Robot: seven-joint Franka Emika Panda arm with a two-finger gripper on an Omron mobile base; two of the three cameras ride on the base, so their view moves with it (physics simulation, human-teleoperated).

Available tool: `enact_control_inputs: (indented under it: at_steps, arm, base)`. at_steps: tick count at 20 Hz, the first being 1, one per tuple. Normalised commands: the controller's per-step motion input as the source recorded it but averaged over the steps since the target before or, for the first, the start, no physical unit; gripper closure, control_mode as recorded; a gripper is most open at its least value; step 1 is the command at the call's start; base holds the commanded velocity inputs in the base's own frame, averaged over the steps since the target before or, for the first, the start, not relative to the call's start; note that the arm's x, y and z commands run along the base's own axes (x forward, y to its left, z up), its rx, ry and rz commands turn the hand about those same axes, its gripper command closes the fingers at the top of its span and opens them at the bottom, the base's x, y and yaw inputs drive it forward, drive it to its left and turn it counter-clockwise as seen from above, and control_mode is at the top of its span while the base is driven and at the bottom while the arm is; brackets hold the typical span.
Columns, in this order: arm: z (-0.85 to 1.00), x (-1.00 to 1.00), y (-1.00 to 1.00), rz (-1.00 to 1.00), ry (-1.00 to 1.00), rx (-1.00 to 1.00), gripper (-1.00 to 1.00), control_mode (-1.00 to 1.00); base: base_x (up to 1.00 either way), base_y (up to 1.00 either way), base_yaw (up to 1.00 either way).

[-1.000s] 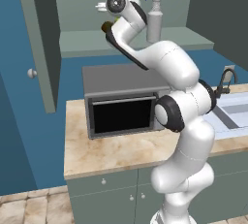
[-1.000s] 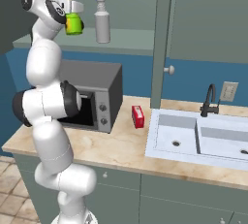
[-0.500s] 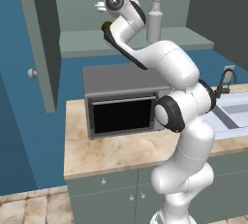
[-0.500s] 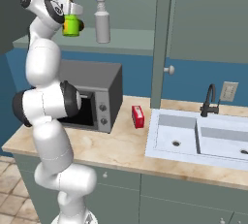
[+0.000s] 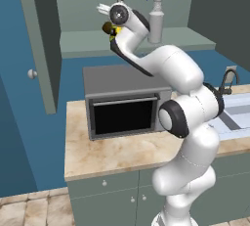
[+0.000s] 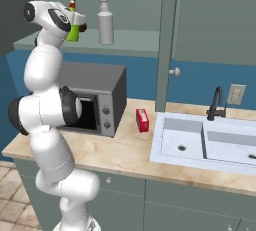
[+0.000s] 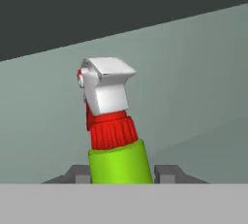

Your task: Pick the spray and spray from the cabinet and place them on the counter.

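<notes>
End effector [image 7: 122,173] pinching green spray [image 7: 118,162], arm raised high, reaching into cabinet [image 5: 122,41]

Glossy white rounded arm [image 5: 188,122] segments, dark grey joint rings, small grey end effector [image 7: 121,173] tips.

A kitchen, plainly, though a rendered one: a beige marbled counter [image 6: 125,150] runs over grey-green base cupboards [image 6: 190,200] with small knobs, a grey toaster oven [image 5: 124,100] sits on it, and a pale sink [image 6: 205,145] with a dark tap [image 6: 216,104] lies beside. Above hangs an open wall cabinet [image 6: 210,20], against blue wall.
</notes>
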Motion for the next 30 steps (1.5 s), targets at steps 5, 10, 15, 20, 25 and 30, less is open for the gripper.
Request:
enact_control_inputs:
  at_steps: [5, 10, 15, 20, 25, 30]
  arm:
    - [0.00, 0.01, 0.00, 0.03, -0.32, 0.17, 1.00, -1.00]
    - [0.12, -0.18, 0.00, 0.00, -0.21, 0.06, 1.00, -1.00]
    - [0.14, -0.41, 0.00, 0.00, -0.09, 0.00, 1.00, -1.00]
    - [0.37, -0.45, -0.05, -0.02, -0.04, 0.00, 1.00, -1.00]
    - [0.46, -0.46, -0.11, -0.03, -0.02, 0.00, 1.00, -1.00]
    - [0.43, -0.53, -0.14, -0.03, -0.01, 0.00, 1.00, -1.00]
  base:
    - [0.00, 0.00, 0.00]
    - [0.00, 0.00, 0.00]
    - [0.00, 0.00, 0.00]
    - [0.00, 0.00, 0.00]
    - [0.00, 0.00, 0.00]
    - [0.00, 0.00, 0.00]
